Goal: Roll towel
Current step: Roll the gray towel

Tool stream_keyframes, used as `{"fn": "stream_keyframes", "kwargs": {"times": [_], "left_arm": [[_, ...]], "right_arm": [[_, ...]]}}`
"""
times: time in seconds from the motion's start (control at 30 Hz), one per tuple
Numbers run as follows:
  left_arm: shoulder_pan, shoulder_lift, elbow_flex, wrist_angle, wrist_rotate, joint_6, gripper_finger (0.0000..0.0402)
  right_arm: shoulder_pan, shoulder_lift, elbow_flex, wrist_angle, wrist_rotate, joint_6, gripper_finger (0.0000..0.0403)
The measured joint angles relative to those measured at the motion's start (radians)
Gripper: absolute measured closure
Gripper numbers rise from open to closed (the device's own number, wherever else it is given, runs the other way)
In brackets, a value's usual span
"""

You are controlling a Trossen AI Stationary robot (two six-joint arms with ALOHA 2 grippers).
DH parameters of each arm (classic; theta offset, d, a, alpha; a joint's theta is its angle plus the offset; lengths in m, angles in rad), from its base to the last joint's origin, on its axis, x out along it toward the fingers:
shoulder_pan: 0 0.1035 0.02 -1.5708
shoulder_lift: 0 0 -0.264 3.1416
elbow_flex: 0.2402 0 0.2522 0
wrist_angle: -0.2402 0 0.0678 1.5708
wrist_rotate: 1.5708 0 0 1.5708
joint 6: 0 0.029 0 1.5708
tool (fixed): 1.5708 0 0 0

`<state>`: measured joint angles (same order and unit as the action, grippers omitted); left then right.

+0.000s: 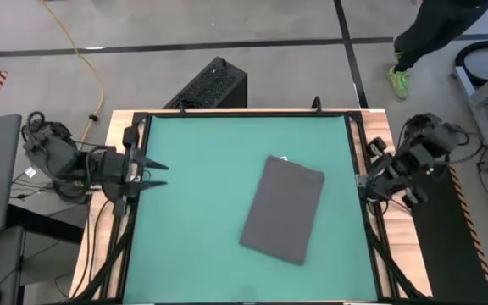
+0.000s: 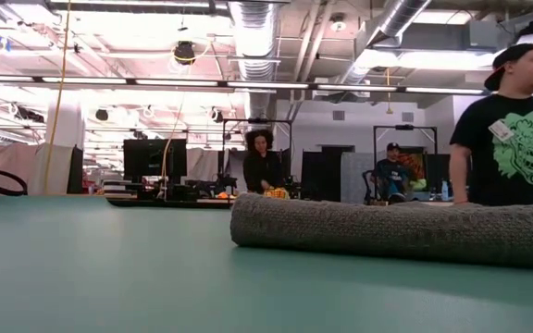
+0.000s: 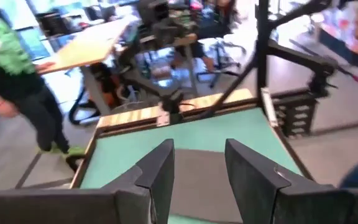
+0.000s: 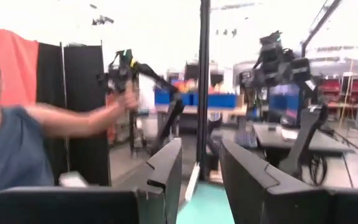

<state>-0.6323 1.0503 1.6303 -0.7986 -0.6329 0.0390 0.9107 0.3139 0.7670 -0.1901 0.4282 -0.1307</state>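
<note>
On the green table [image 1: 193, 237] the dark grey towel [image 1: 283, 209] lies flat as a folded rectangle, right of the table's middle and turned slightly askew, with its small white tag [image 1: 281, 158] at the far short edge. From table height its near edge shows as a thick rounded fold of nubbly cloth [image 2: 396, 231] resting on the mat. Neither arm touches it. The left tool [image 1: 153, 174] sits at the left rim of the table, pointing inward across the green surface; its own wrist camera shows the two dark fingers [image 3: 160, 177] standing apart with nothing between them, the towel lying well ahead. The right tool [image 1: 364, 182] waits at the right rim, just off the mat; its fingers [image 4: 166, 171] are likewise parted and hold nothing. Beyond the far edge a black perforated box [image 1: 210, 85] stands on the floor, a yellow cable [image 1: 87, 59] trails past it, and a person in a black shirt with a green print [image 2: 512, 139] stands at the far right.
</note>
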Motion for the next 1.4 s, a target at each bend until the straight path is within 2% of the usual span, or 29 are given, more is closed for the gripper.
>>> {"fn": "stream_keyframes", "kwargs": {"times": [0.13,0.27,0.4,0.53,0.63,0.77,0.97,1.1,1.2,1.4], "left_arm": [[0.003,-0.191,-0.354,0.285,-0.033,-0.001,0.0269],[0.033,-0.312,-0.684,0.658,-0.042,0.037,0.0269],[0.083,-0.325,-0.929,0.955,-0.031,0.098,0.0269],[0.114,-0.274,-1.087,1.225,-0.031,0.126,0.0269],[0.126,-0.218,-1.134,1.382,0.008,0.04,0.0269],[0.126,-0.115,-1.139,1.387,0.103,-0.042,0.0269],[0.127,0.036,-1.103,1.391,0.127,-0.169,0.0269],[0.122,0.104,-1.064,1.398,0.163,-0.169,0.0269],[0.12,0.153,-1.045,1.394,0.162,-0.162,0.0269],[0.122,0.279,-0.996,1.432,0.154,-0.113,0.0269]], "right_arm": [[0.001,-0.009,-0.005,-0.105,0.0,0.117,0.027],[0.001,0.03,-0.046,-0.187,0.103,0.294,0.027],[0.002,0.071,-0.127,-0.207,0.098,0.438,0.027],[0.005,0.113,-0.211,-0.16,0.094,0.585,0.027],[0.003,0.167,-0.265,-0.115,0.103,0.657,0.027],[-0.002,0.309,-0.293,-0.098,0.101,0.718,0.027],[0.013,0.576,-0.29,0.058,0.07,0.73,0.0266],[0.023,0.768,-0.243,0.053,0.07,0.725,0.0236],[0.007,0.891,-0.189,0.053,0.156,0.697,0.0212],[0.003,1.115,-0.123,0.2,0.236,0.624,0.0222]]}}
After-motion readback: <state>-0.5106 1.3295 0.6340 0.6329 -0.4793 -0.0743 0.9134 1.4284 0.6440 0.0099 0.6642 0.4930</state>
